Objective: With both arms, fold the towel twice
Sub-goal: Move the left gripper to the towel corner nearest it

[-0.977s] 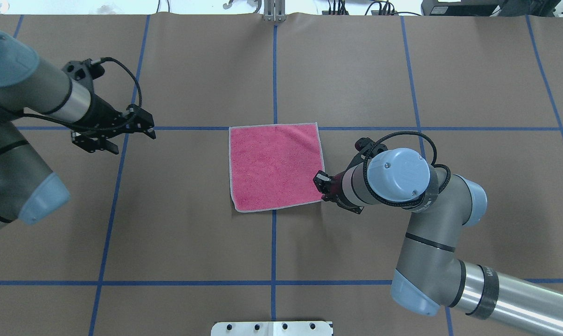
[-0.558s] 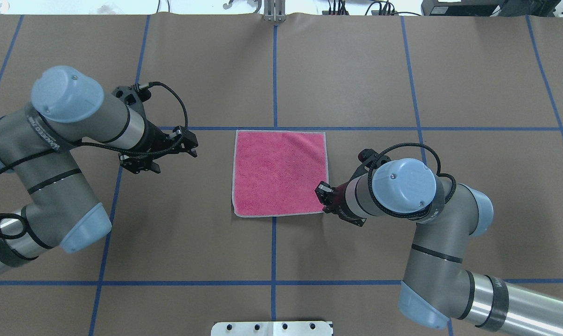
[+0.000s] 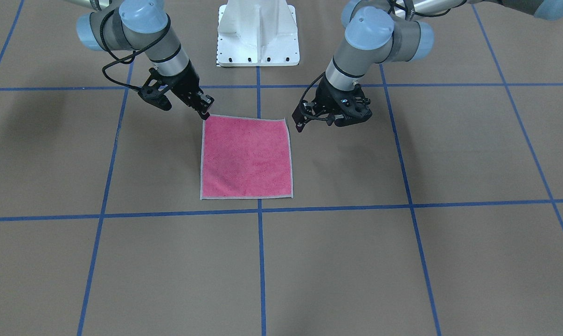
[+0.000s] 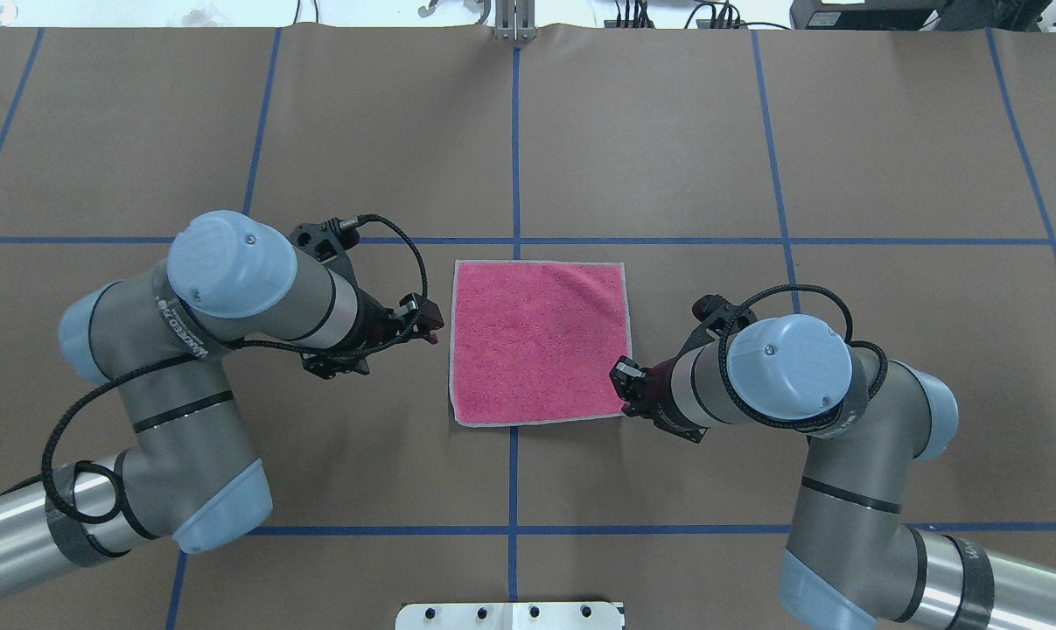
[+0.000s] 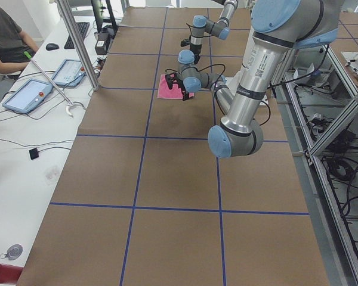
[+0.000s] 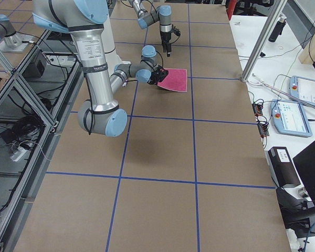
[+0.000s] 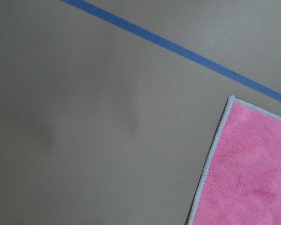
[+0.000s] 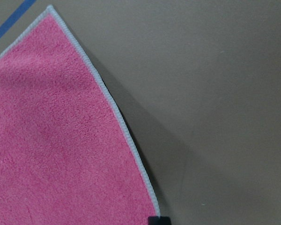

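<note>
The towel point(image 4: 538, 341) lies pink side up, flat on the brown table near the middle; it also shows in the front view point(image 3: 246, 156). My right gripper point(image 4: 625, 387) is shut on the towel's near right corner, seen in the front view point(image 3: 205, 112) at the towel's top left corner. The right wrist view shows the towel's grey stitched edge point(image 8: 113, 105) lifted a little, with shadow under it. My left gripper point(image 4: 430, 318) is open and empty, just off the towel's left edge, apart from it point(image 3: 300, 119). The left wrist view shows the towel's corner point(image 7: 246, 159) on bare table.
Blue tape lines point(image 4: 514, 131) cross the brown table cover. The white pedestal base point(image 3: 258, 32) stands at the robot's side of the table point(image 4: 510, 615). An operators' desk with tablets point(image 5: 30, 95) runs along the far edge.
My left arm has swung in from the far left to the towel's left edge. My right gripper has moved right and toward the robot, dragging the towel along and squaring it.
</note>
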Action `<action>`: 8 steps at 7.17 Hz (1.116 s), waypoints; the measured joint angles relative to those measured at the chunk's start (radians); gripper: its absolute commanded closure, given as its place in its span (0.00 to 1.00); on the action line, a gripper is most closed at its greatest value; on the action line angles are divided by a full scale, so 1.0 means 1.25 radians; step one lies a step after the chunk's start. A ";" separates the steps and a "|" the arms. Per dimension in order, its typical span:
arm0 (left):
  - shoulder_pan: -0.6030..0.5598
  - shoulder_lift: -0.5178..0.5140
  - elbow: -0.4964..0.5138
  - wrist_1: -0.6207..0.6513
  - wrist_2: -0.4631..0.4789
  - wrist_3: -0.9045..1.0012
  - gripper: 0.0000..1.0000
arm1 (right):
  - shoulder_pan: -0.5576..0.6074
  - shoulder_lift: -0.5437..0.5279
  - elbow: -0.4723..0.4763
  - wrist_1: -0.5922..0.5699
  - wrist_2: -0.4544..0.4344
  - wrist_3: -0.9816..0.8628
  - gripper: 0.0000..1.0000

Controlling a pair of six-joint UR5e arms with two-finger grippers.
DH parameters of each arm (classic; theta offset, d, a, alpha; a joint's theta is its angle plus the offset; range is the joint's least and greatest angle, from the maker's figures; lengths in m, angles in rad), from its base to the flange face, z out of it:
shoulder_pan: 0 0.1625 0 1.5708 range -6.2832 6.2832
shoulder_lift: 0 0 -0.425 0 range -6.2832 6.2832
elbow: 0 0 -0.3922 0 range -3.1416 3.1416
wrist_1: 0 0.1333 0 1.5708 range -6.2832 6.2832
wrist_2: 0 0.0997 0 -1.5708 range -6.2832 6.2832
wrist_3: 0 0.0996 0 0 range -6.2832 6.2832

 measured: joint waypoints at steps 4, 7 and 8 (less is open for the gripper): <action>0.103 -0.028 0.000 0.041 0.084 -0.068 0.41 | -0.005 -0.001 0.001 0.000 0.000 -0.001 1.00; 0.139 -0.027 0.002 0.042 0.110 -0.097 0.43 | -0.005 0.001 0.004 0.000 0.001 -0.002 1.00; 0.141 -0.028 0.003 0.042 0.112 -0.098 0.43 | -0.005 0.001 0.005 0.000 0.001 -0.002 1.00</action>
